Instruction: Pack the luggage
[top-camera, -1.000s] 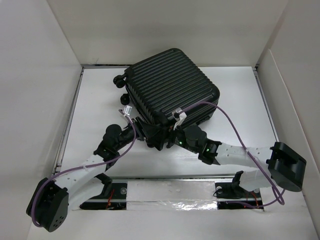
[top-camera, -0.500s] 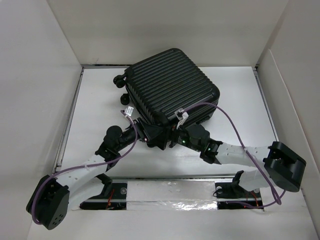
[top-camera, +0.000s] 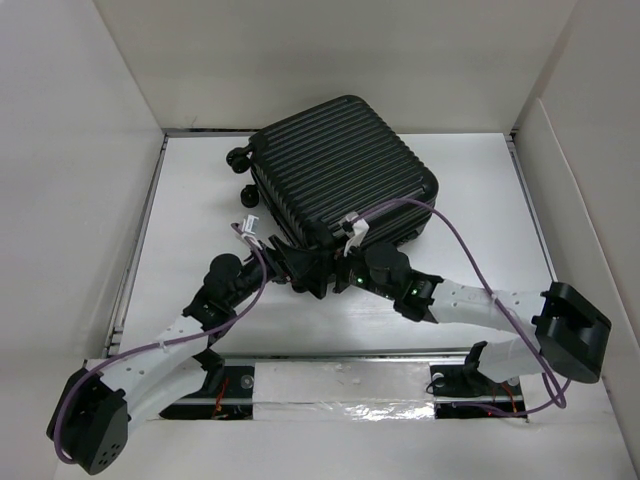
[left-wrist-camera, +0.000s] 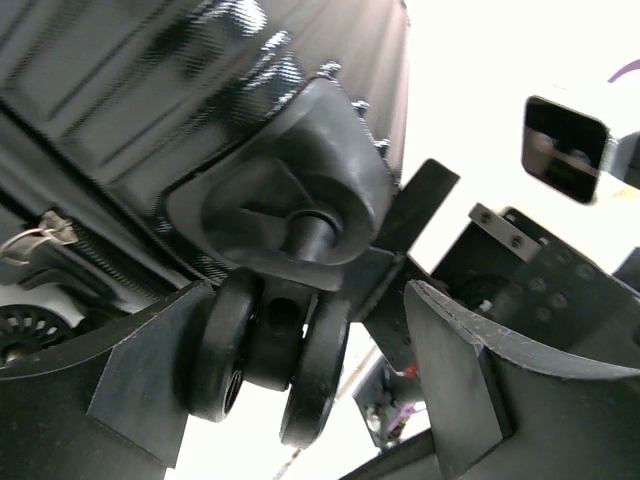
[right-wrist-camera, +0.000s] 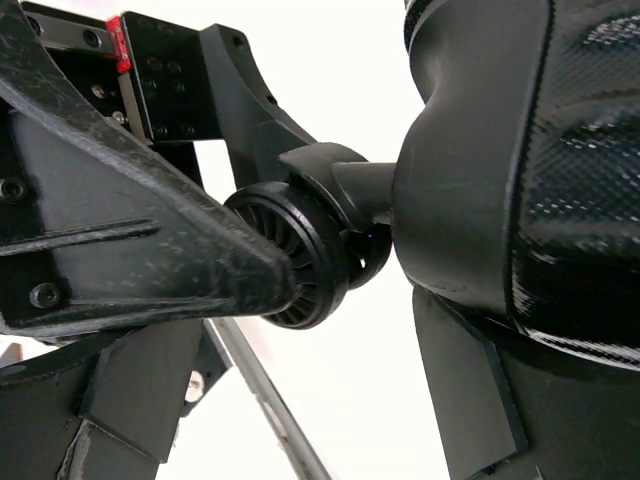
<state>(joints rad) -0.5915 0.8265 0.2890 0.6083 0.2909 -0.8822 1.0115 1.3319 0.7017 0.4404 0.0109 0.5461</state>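
At the closed luggage's (top-camera: 340, 170) six o'clock corner, the left gripper (top-camera: 298, 266) stood with jaws apart around a caster wheel (left-wrist-camera: 225, 345). The right gripper (top-camera: 345, 272), at the same corner, gaped likewise.

No legible txt or brand on the luggage (top-camera: 340, 170) — white cable tags (top-camera: 352, 228) too small to read.
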